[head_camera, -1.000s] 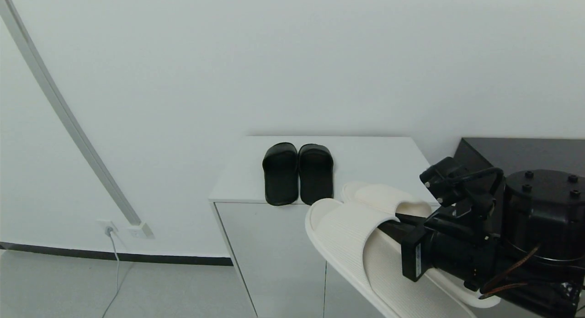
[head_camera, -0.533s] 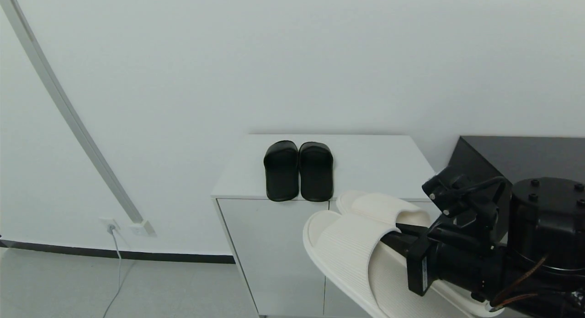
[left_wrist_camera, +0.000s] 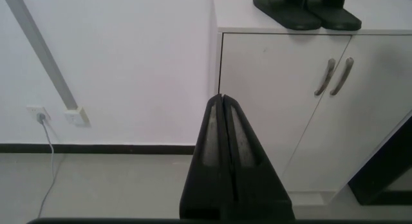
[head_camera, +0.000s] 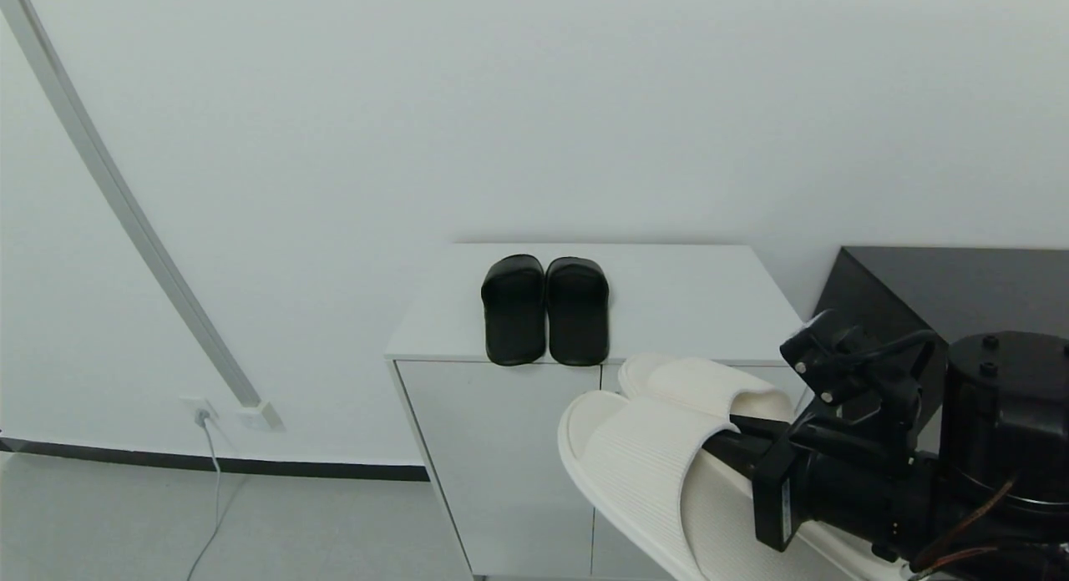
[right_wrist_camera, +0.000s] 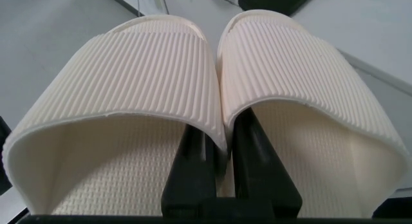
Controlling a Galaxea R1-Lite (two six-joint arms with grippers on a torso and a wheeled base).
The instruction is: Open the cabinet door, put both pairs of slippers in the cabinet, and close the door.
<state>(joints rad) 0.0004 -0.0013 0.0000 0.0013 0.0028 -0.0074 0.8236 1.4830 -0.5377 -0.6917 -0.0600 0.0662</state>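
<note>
Landmark: the white cabinet [head_camera: 693, 297], flat-topped, standing against the wall.
Doors: two plain, smooth cabinet doors [head_camera: 501, 456], both closed. The opening step looks not yet done.
Handles: two slim metal bar handles [left_wrist_camera: 333, 76] stand upright side by side where the doors meet.
Black slippers: the black slippers [head_camera: 544, 310] sit on the cabinet top at its front edge, side by side and touching. They are smooth, rubbery slides with the toes towards the wall.
White slippers: the white slippers [head_camera: 660, 456] are held in the air in front of the cabinet's right door, apart from it. They have ribbed cream straps and pebbled footbeds, and look soft and light.
Long axis: the white pair lies lengthwise along the right arm, toes leading towards the cabinet front.
Right jaws: the right gripper [right_wrist_camera: 225, 150] is clamped on the two inner strap edges where they meet, one finger inside each slipper, so it carries both at once.
Left jaws: the left gripper [left_wrist_camera: 222, 102] is pressed fully together and holds nothing.
Deciding relation: the handles lie ahead of the left jaws and well apart from them. With the right arm loaded, the free left arm seems the one to open the door.
Need: the jaws must part to take an upright bar.
Risk: the pinch on soft straps may slip if the pair tilts.
</note>
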